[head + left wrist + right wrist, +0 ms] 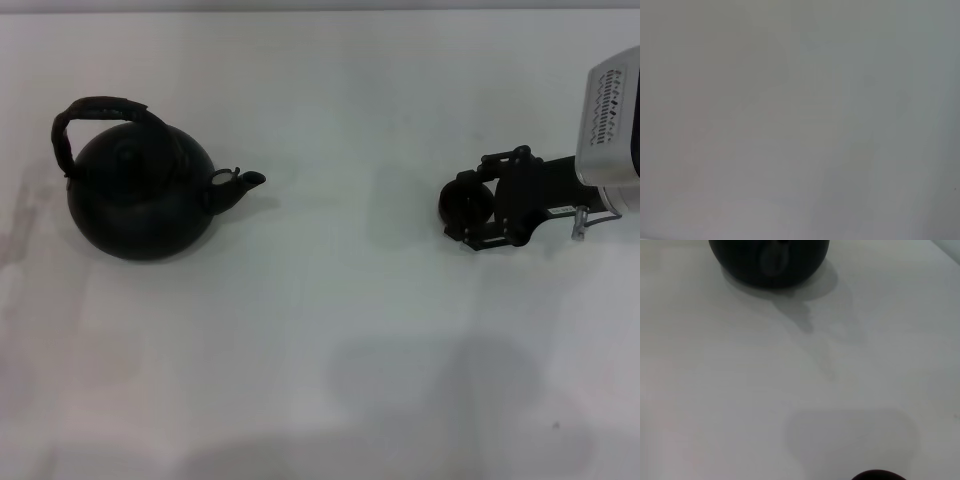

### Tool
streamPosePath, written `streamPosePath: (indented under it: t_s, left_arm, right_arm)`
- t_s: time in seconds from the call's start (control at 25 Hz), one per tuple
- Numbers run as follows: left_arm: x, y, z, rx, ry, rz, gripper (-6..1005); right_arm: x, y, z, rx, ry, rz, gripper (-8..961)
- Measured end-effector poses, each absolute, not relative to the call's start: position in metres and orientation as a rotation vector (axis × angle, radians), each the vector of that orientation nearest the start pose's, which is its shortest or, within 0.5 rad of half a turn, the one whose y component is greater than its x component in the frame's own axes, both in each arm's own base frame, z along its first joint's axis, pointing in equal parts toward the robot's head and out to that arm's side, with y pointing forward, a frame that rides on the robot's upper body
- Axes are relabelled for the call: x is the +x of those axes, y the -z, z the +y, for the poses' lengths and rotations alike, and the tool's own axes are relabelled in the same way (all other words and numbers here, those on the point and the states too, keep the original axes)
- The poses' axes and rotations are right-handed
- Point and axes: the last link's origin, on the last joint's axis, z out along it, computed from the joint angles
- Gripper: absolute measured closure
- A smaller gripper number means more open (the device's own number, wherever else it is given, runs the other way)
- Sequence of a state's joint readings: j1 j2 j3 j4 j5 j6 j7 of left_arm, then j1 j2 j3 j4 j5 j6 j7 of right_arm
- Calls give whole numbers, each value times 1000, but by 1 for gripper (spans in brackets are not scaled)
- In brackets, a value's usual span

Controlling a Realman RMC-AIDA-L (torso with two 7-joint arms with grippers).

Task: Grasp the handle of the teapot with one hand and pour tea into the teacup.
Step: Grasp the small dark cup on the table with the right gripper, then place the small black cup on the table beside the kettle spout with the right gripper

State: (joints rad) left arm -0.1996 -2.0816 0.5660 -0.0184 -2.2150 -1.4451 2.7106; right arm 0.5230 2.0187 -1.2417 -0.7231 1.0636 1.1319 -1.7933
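Observation:
The round black teapot (140, 200) stands at the left of the white table, its short spout (245, 181) aimed right. Its dark arched handle (100, 108) loops over the top, with nothing touching it. Far to the right, the small dark teacup (463, 206) sits between the spread fingers of my right gripper (470, 200), which reaches in from the right edge and is open. In the right wrist view the teapot (769, 262) lies far off and the teacup's rim (877, 475) just peeks in at the edge. My left gripper is out of view; the left wrist view shows only bare surface.
The white table (350, 330) stretches wide between the teapot and the teacup. Soft shadows lie on it near the front. My right arm's silver housing (612, 120) hangs over the right edge.

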Motion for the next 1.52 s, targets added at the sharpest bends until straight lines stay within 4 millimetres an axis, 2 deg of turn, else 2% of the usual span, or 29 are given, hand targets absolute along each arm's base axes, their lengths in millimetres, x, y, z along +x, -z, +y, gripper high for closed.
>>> streamPosePath:
  t_s: [0.32,0.6,0.76,1.04,1.52]
  left_arm:
    - [-391,-10,221,-1457,782,-723,286]
    - [-391,-9,221,-1463,783,-721,286]
    - [-389,-9,223,-1472,792,-712,286]
    - [-387,-9,224,-1475,802,-702,285]
    - [-385,-10,221,-1476,817,-697,285]
  right_arm:
    - [284,33,351,-2831,61,217,227]
    - [263,18,352,-2837,-141,299,227]
    - [250,18,355,-2837,-204,345,227]
    - [226,31,360,-2860,-308,376,227]
    - [214,81,357,-2931,-63,239,228]
